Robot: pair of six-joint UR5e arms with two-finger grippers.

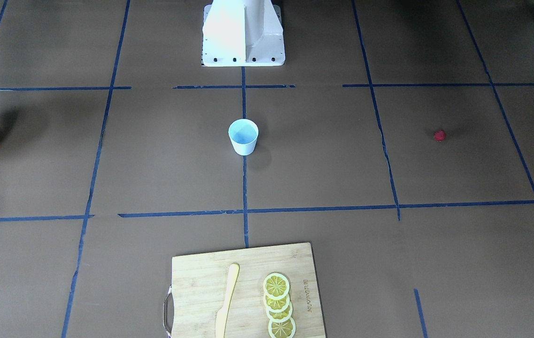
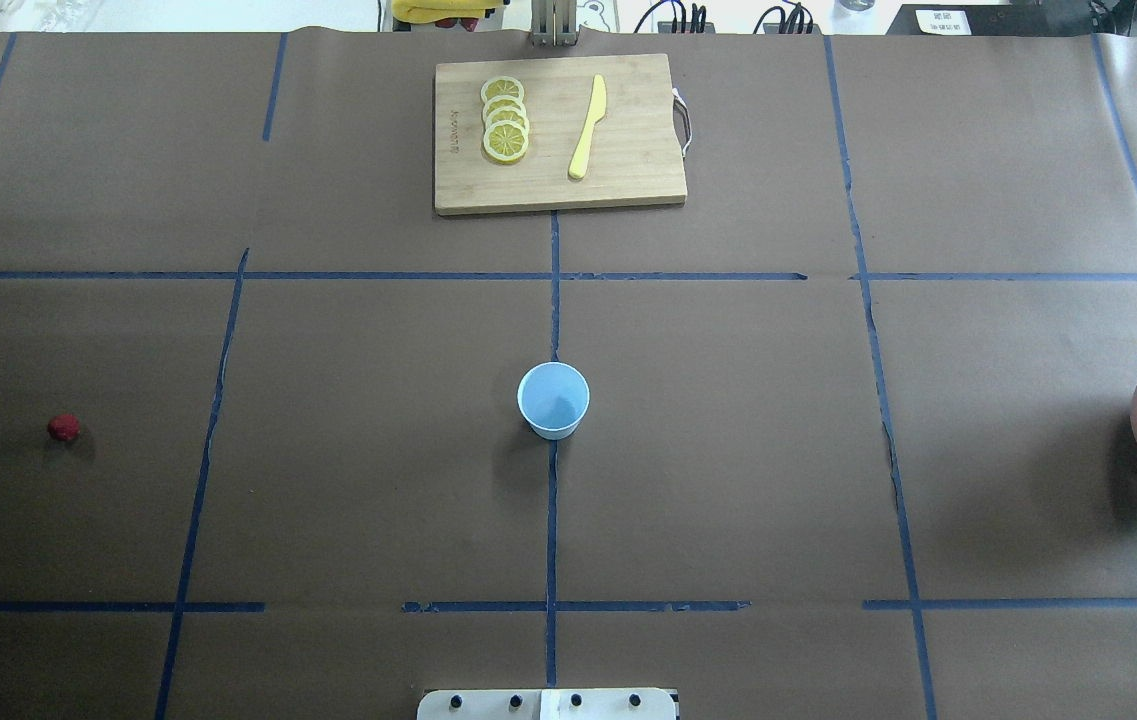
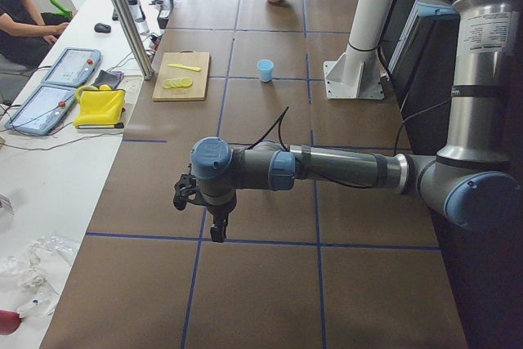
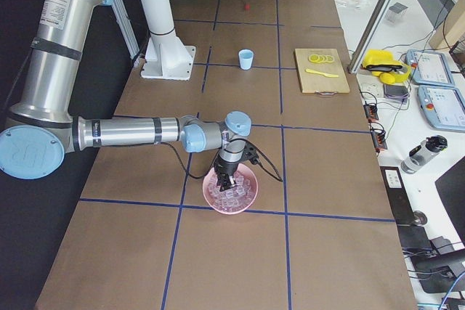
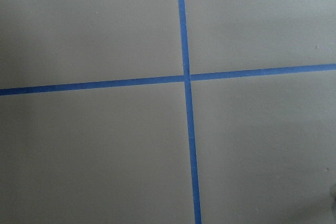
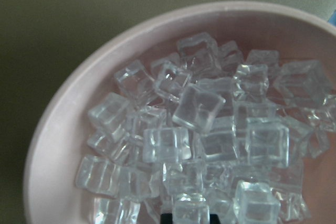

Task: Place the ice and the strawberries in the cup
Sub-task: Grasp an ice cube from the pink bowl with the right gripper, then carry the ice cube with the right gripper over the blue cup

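The right tool point(image 4: 220, 181) hangs just over the ice point(image 6: 199, 111) in the pink bowl point(image 6: 58, 124), the left tool point(image 3: 216, 233) over bare bench point(image 2: 728, 450) away from the strawberry point(image 2: 63, 428), the cup point(image 2: 553, 400) stands mid-bench between them, and whether either tool is apart or together cannot be told.

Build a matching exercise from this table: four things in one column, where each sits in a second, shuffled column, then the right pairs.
Things
1. cup
2. strawberry
3. ice
4. lemon slices

Places
A. piled in the pink bowl
B. on the wooden cutting board, beside the yellow knife
C. alone on the brown paper, on the robot's left side
D. upright on the centre blue tape line

Pairs: 1-D, 2-C, 3-A, 4-B
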